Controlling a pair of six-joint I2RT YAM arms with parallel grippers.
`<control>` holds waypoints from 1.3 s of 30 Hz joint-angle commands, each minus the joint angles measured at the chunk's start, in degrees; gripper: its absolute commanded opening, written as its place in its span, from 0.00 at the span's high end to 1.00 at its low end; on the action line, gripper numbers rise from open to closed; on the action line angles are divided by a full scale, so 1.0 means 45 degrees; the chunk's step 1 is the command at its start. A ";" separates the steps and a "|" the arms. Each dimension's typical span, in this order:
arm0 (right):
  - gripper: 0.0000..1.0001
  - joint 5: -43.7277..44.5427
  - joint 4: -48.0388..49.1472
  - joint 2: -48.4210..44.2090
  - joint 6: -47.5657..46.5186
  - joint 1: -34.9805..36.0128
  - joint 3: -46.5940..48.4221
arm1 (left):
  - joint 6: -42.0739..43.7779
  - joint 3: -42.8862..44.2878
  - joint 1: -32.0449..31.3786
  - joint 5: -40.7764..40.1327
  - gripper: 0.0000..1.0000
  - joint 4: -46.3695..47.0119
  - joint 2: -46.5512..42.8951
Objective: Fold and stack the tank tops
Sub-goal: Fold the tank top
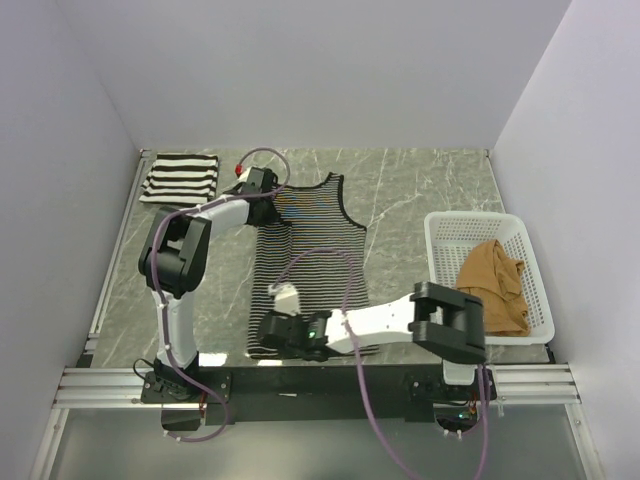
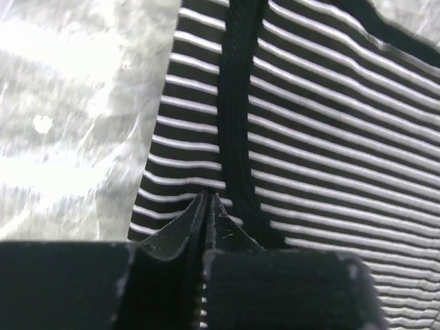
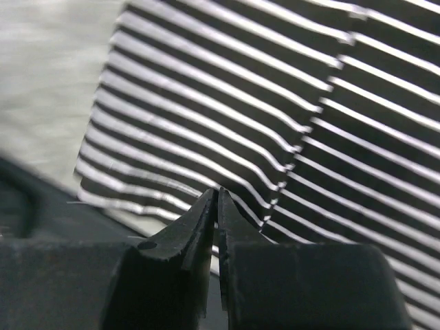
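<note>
Nearest the arm bases, the right pincer (image 3: 218, 194) sits at the near left hem corner of the thin-striped top (image 1: 310, 260). Its tips are drawn almost together over the cloth, but the pictures do not show whether any fabric lies between them. If it has caught only the upper layer, or nothing, a lift would raise one end and the fold would come out skewed. The corner also lies close to the near edge of the counter (image 1: 420, 190), so a low drag could pull the hem off it.

The top lies flat in the middle of the counter, neck away from the arms. That long span between the two grips is likely to sag and crease unless both ends rise together.

At the lower end of the left armhole, the left pincer (image 2: 207, 199) is clenched, apparently nipping the cloth just beside the dark trim (image 2: 237, 103). The bite looks shallow. An armhole held by its edge could slip free or stretch under a quick pull.

To the right, the tan top (image 1: 492, 280) lies bunched in the white basket (image 1: 440, 225), well apart from the fold. In the far left corner, the wide-striped top (image 1: 180, 177) lies folded near the left arm, whose wide swing could nudge it.
</note>
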 commanded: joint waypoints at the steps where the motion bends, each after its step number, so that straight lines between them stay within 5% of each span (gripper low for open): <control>1: 0.88 -0.1956 0.0712 0.1424 -0.0228 0.0497 0.1015 | 0.1169 0.0852 0.0348 0.0651 0.92 -0.0072 0.0613; 3: 0.87 -0.2505 0.1184 0.2009 -0.0559 0.0458 0.2069 | 0.1619 0.1283 0.0640 0.1219 0.83 -0.0247 0.0555; 7: 0.72 -0.2663 0.1573 0.2462 -0.1243 -0.0145 0.3673 | 0.2168 0.2201 0.1013 0.2059 0.61 -0.0345 -0.0186; 13: 0.55 -0.2390 0.2280 -0.0073 -0.1303 -0.1025 0.2076 | 0.2346 0.3296 0.1189 0.3211 0.46 -0.0327 -0.1807; 17: 0.55 -0.1571 0.1579 -0.3328 -0.0952 -0.1961 0.0261 | 0.1604 0.2616 0.1150 0.3934 0.49 0.0259 -0.3560; 24: 0.56 -0.1863 0.0483 -0.6326 -0.1826 -0.7850 -0.2631 | 0.0529 -0.1070 -0.1049 0.2689 0.60 0.0495 -0.6533; 32: 0.58 -0.3561 0.0834 -0.3599 -0.3138 -1.1648 -0.1542 | -0.0914 -0.6111 -0.5306 0.1769 0.68 0.1411 -0.9891; 39: 0.60 -0.3698 0.0600 -0.0959 -0.3510 -1.2237 0.0449 | -0.2088 -0.7640 -0.8827 0.0675 0.67 0.1627 -1.0325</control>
